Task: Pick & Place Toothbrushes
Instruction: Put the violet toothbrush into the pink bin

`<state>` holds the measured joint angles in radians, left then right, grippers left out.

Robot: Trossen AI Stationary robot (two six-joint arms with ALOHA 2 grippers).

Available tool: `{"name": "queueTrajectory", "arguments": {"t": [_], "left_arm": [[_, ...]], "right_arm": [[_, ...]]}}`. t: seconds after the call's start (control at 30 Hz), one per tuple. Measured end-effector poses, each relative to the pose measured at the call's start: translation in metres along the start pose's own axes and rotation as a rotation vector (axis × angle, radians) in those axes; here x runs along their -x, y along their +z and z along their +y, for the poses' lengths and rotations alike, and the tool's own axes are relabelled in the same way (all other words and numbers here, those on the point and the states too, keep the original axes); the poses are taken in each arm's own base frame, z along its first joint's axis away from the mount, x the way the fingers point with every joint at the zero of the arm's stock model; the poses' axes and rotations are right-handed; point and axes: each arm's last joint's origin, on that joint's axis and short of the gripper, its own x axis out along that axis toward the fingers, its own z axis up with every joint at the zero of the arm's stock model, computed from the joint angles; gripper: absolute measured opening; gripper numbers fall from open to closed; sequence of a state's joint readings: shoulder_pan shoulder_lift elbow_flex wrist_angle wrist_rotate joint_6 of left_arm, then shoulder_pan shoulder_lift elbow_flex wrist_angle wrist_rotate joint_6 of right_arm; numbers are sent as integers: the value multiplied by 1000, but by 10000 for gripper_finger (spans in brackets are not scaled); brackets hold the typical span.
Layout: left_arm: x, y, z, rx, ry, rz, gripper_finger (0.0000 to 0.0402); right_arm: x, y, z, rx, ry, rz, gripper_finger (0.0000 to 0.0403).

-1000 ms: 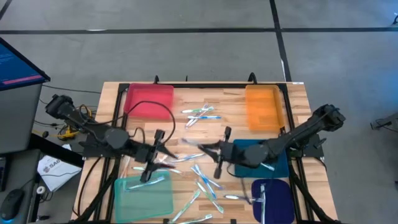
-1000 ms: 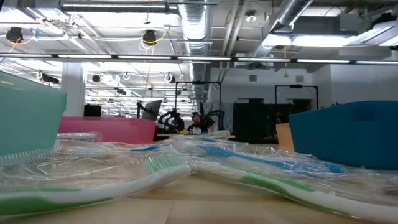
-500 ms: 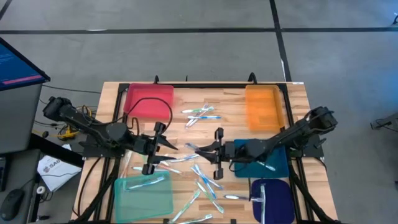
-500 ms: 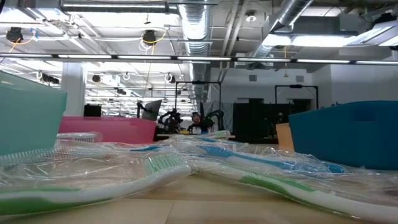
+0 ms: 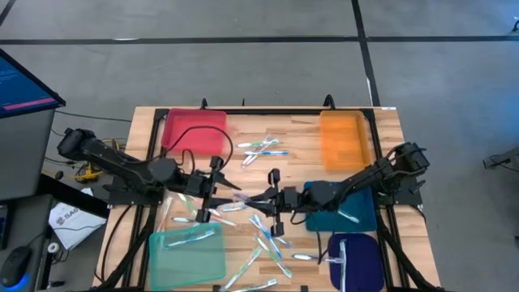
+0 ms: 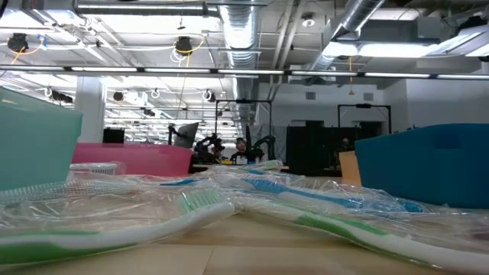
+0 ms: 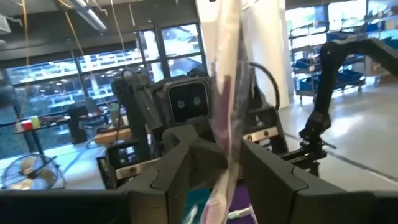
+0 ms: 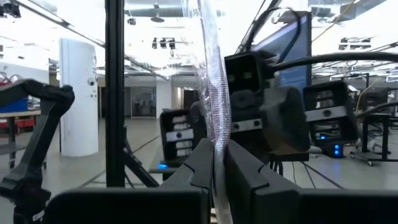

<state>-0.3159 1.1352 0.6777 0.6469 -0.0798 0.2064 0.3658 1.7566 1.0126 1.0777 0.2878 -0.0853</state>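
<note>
The left pincer (image 5: 229, 186) and the right pincer (image 5: 248, 197) meet nose to nose above the middle of the bench (image 5: 300, 134), and only the right grasps the wrapped toothbrush (image 5: 239, 193), the left still part open around it: the left wrist view shows it (image 7: 222, 118) standing in its clear wrapper between the left fingers (image 7: 168, 177), and the right wrist view shows the wrapper (image 8: 214, 99) pinched tight between the clenched right fingers (image 8: 202, 165). Around them loose toothbrushes (image 5: 266, 242) lie scattered on the wood toward the near edge, a small cluster (image 5: 261, 148) lies farther back between the red tray (image 5: 195, 130) and the orange tray (image 5: 341, 140), one lies in the green tray (image 5: 189, 254), one in the teal tray (image 5: 345, 209) and one in the dark blue tray (image 5: 354, 258). At bench height, wrapped green and blue brushes (image 6: 191, 206) lie in the foreground
</note>
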Motion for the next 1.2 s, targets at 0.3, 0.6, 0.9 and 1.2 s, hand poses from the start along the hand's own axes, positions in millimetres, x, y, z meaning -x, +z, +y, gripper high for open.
{"name": "queueTrajectory", "arguments": {"t": [0.3, 0.6, 0.9, 1.2], "left_arm": [[-3, -2, 2, 5, 15, -18, 183], [-3, 0, 2, 29, 15, -32, 253], [-3, 3, 2, 81, 2, -63, 265], [-9, -4, 2, 90, 47, -65, 250]], "right_arm": [[0, -2, 1, 6, 3, 23, 19], [0, -3, -1, 5, -10, 27, 21], [-2, -7, -9, 12, -73, 69, 17], [-1, -9, -11, 31, -147, 88, 15]]}}
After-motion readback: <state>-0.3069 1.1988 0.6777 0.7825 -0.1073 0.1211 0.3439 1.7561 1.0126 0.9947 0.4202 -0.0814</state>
